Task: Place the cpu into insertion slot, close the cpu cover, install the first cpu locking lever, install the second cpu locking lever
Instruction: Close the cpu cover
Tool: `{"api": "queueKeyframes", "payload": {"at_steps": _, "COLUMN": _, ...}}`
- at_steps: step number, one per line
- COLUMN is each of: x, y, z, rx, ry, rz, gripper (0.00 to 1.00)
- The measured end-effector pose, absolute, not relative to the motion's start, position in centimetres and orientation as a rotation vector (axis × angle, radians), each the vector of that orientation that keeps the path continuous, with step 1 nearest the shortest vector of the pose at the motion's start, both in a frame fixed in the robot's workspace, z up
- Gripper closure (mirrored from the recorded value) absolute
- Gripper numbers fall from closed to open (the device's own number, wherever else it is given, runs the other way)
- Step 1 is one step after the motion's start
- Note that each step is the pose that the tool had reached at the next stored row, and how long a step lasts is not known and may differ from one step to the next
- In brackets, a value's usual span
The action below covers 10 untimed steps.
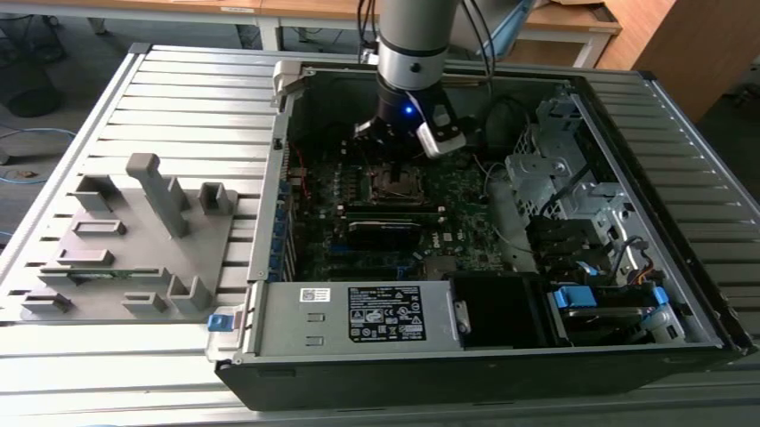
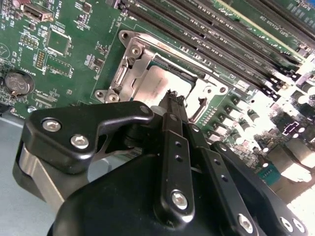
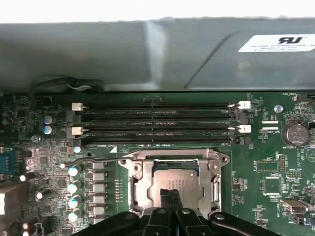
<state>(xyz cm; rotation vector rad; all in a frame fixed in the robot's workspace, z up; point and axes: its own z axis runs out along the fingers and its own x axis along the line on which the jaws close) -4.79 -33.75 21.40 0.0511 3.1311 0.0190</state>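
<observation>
The arm [image 1: 414, 36] reaches down into an open computer case [image 1: 499, 356] that lies on a ribbed metal surface [image 1: 178, 98]. A grey moulded fixture [image 1: 131, 240] with upright posts sits just beside the case, on the exterior view's left.

In both wrist views the gripper [image 3: 170, 195] [image 2: 172, 98] hovers over the socket. Its slim black fingers [image 3: 164, 209] are pressed together at their tips with nothing between them. The cpu [image 3: 189, 183] [image 2: 153, 82], a flat square with a dull grey metal top, sits in the socket on the green board [image 3: 256, 167]. The cover [image 3: 172, 158] [image 2: 134, 63], a thin silvery frame with a square window, lies down around it, leaving the chip's top bare.

Long dark memory slots [image 3: 157, 118] with white end clips run close along one edge of the socket. Rows of small round capacitors [image 3: 74, 191] crowd another. The case's grey wall [image 3: 123, 54] rises just beyond the slots.
</observation>
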Motion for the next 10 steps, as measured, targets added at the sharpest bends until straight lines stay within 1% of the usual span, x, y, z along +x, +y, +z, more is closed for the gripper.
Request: {"api": "queueKeyframes", "payload": {"at_steps": 10, "x": -4.62, "y": -33.75, "z": 21.07, "rx": 0.051, "ry": 3.131, "rz": 0.019, "gripper": 0.89}}
